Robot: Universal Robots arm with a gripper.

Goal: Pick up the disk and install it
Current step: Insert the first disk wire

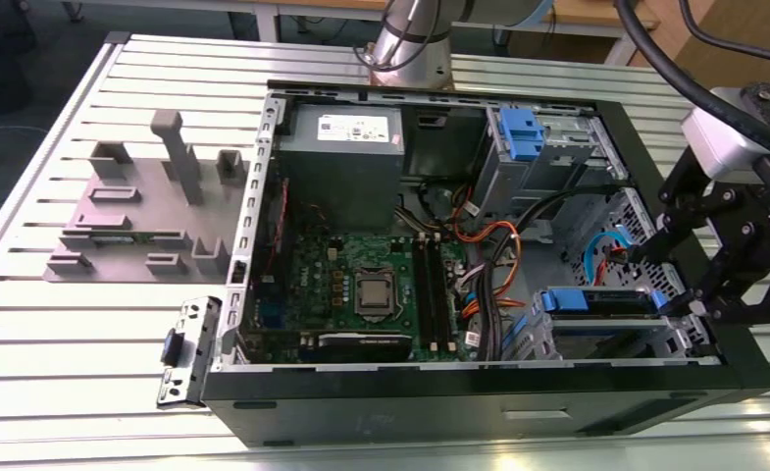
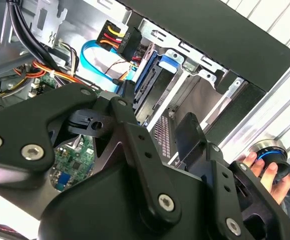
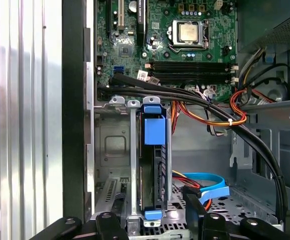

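The disk (image 1: 599,301), silver with a blue bracket, sits on edge in the grey drive cage (image 1: 620,339) at the near corner of the open computer case, on the exterior view's right. In the first wrist view the disk (image 3: 154,150) stands in a slot of the cage, its blue tab uppermost. My gripper (image 1: 662,280) hovers just beyond the disk's end toward the exterior view's right, open, its fingers (image 3: 108,224) spread wider than the disk and apart from it. The second wrist view has the disk (image 2: 152,80) past the black finger links.
Black, orange and blue cables (image 1: 581,231) run across the case beside the cage. A second cage with a blue latch (image 1: 521,132) and a grey power supply (image 1: 345,147) stand at the far side. A grey fixture (image 1: 149,211) lies left of the case. A person's hand (image 2: 267,172) holds a round knob.
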